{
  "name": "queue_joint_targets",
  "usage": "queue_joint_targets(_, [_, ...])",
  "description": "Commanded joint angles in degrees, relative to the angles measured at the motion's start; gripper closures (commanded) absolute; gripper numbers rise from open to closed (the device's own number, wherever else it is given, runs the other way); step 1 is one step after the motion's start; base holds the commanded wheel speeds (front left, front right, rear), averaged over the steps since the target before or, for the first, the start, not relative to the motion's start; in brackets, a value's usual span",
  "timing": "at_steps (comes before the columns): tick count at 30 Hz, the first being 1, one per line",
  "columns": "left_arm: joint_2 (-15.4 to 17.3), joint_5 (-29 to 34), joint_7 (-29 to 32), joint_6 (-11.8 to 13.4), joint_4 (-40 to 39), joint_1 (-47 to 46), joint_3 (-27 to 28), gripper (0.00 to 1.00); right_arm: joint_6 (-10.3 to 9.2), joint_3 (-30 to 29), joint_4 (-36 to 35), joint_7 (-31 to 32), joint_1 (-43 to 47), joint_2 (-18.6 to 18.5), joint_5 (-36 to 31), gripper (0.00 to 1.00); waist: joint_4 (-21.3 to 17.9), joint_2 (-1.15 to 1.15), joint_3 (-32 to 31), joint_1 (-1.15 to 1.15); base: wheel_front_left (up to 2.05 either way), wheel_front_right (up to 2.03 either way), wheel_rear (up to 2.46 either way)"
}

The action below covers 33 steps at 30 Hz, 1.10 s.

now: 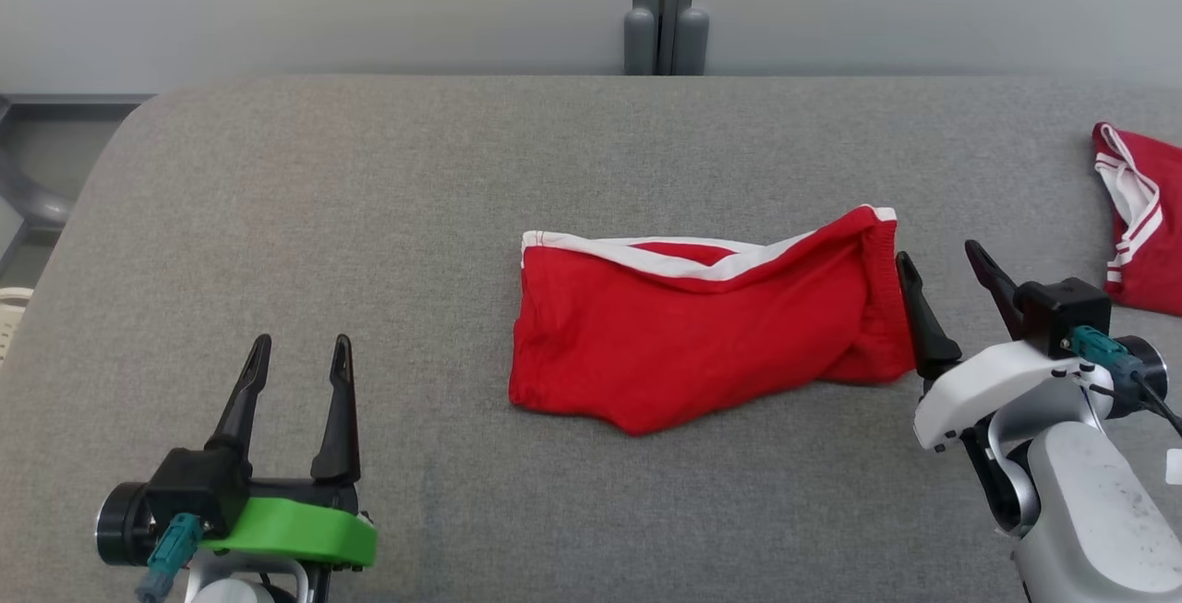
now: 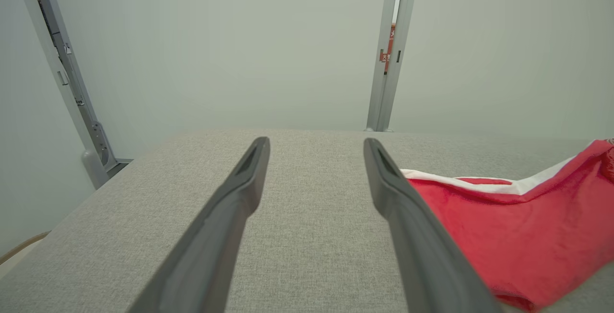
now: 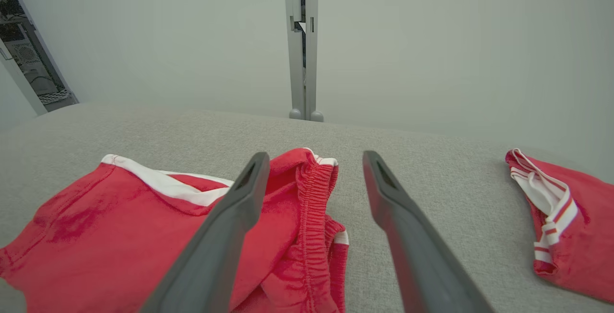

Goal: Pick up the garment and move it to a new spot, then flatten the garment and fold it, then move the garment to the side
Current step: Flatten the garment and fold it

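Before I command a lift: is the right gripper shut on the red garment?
No, in the head view the right gripper stands open, fingers spread, beside the elastic end of the red garment.

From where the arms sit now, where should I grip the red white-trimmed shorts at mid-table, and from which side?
Pinch the gathered elastic waistband at the right end of the red white-trimmed shorts, coming from the right with the open right pincer, which sits just beside it. That ruffled band looks thicker than the flat cloth, so it probably gives the surest bite.
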Motion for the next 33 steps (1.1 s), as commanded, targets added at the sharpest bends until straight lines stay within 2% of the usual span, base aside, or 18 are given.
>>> queue_joint_targets(1, [-0.2,0.9,-0.2,-0.3,0.1,-1.4,-0.1,0.00,-0.08,0.0,2.2,-0.5,-1.4,-0.5,-0.6,0.00,1.8,0.00,2.5,0.00,0.00,0.00,0.00])
queue_joint_targets(11, [-1.9,1.7,-0.2,-0.5,0.3,-4.7,-0.7,0.00,-0.09,-1.3,23.5,-4.5,-9.1,-0.1,0.3,0.00,3.9,0.00,7.2,0.00,0.00,0.00,0.00])
queue_joint_targets(18, [-2.5,2.1,-0.2,-0.6,0.9,-6.0,-0.9,0.00,-0.09,-2.7,33.3,-5.8,-12.5,1.2,3.7,0.00,4.4,0.00,8.2,0.00,0.00,0.00,0.00])
queue_joint_targets(19, [-2.6,2.1,-0.2,-0.7,1.0,-6.2,-0.9,0.00,-0.09,-2.6,34.5,-5.8,-12.8,1.5,4.8,0.09,4.4,0.00,8.3,0.00,0.00,0.00,0.00])
queue_joint_targets(20, [-2.6,2.2,-0.2,-0.7,1.1,-6.2,-0.8,0.00,-0.09,-2.4,35.4,-5.7,-13.0,1.6,5.6,0.56,4.4,0.00,8.3,0.00,0.00,0.00,0.00])
queue_joint_targets(21, [-2.7,2.3,-0.2,-0.7,1.2,-6.2,-0.8,0.00,-0.09,-2.0,36.4,-5.7,-13.3,1.6,6.4,0.80,4.4,0.00,8.2,0.00,0.00,0.00,0.00])
queue_joint_targets(22, [-2.7,2.3,-0.2,-0.8,1.3,-6.2,-0.8,0.00,-0.09,-1.6,37.1,-5.7,-13.5,1.6,7.0,1.00,4.4,0.00,8.1,0.00,0.00,0.00,0.00])
queue_joint_targets(26, [-2.7,2.5,-0.2,-0.7,1.7,-5.6,-0.4,0.00,-0.11,0.0,38.6,-6.2,-14.5,1.0,10.1,1.00,3.8,0.00,7.3,0.00,0.00,0.00,0.00])
queue_joint_targets(33, [-2.7,2.9,-0.2,-1.0,2.4,-4.0,0.5,0.00,-0.11,3.1,37.4,-7.1,-14.0,-4.3,14.6,1.00,1.8,0.00,4.7,0.00,0.00,0.00,0.00])
